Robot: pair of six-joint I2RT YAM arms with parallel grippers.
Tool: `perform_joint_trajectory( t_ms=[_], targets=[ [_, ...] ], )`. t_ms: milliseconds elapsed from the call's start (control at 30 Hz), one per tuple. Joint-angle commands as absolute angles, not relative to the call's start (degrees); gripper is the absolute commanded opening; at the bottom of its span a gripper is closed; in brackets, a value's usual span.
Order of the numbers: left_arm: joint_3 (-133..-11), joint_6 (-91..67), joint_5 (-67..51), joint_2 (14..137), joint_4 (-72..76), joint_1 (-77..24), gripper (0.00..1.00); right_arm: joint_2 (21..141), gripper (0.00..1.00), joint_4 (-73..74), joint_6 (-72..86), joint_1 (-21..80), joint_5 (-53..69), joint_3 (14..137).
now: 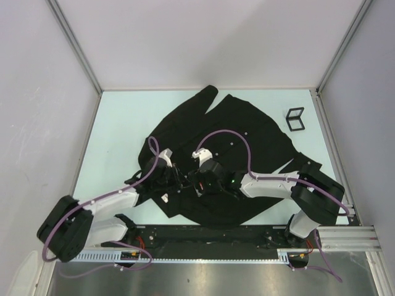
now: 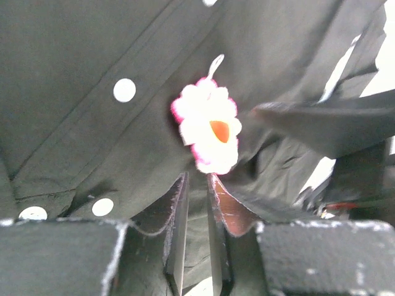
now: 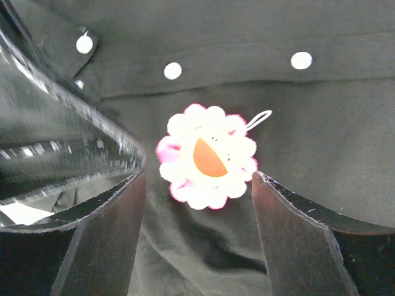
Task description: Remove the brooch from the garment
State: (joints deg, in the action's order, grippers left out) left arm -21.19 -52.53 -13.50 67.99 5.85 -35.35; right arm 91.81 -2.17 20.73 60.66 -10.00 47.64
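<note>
The right gripper (image 3: 197, 177) is held wide astride the untouched pink flower brooch (image 3: 207, 157); the black fabric shirt (image 3: 308, 123) is beneath the empty left gripper (image 2: 196, 180)

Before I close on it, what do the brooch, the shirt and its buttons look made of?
Brooch: pale scalloped petals with pink fringe, orange centre, thin loop; glare hides the finish, perhaps plastic or felt. Shirt: matte black woven cloth, by its folds and stitched seams. Buttons: smooth white discs, probably plastic.
</note>
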Motion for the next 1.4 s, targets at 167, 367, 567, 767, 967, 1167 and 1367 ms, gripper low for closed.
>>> perform_joint_trajectory(
  t_ms=[167,367,567,767,967,1167,1367],
  targets=[
    [-17.50,-56.51,-2.21,51.95,1.06,-35.60,0.26,93.07,0.70,-4.48,16.70,62.22,-12.39,48.60],
    [-16.79,-57.22,-1.93,50.18,0.44,-35.60,0.29,97.73,0.66,-4.22,15.56,62.58,-13.88,51.59],
    [-17.05,-56.69,-4.65,53.52,2.98,-35.60,0.31,99.23,0.32,-5.19,16.35,62.75,-16.70,52.29],
    [-17.40,-56.51,-8.43,58.79,7.82,-35.60,0.31,98.61,0.17,-5.71,18.45,62.84,-16.61,52.30],
    [-20.65,-55.38,-9.94,63.89,7.04,-35.60,0.28,98.88,0.34,-7.03,20.48,63.10,-15.29,52.29],
    [-23.20,-53.88,-9.40,66.09,4.66,-35.60,0.28,98.70,0.30,-6.33,20.65,63.19,-15.82,52.29],
    [-24.43,-53.18,-9.84,67.67,4.49,-35.60,0.28,98.44,0.08,-8.61,21.00,63.11,-14.50,50.89]
  ],
)
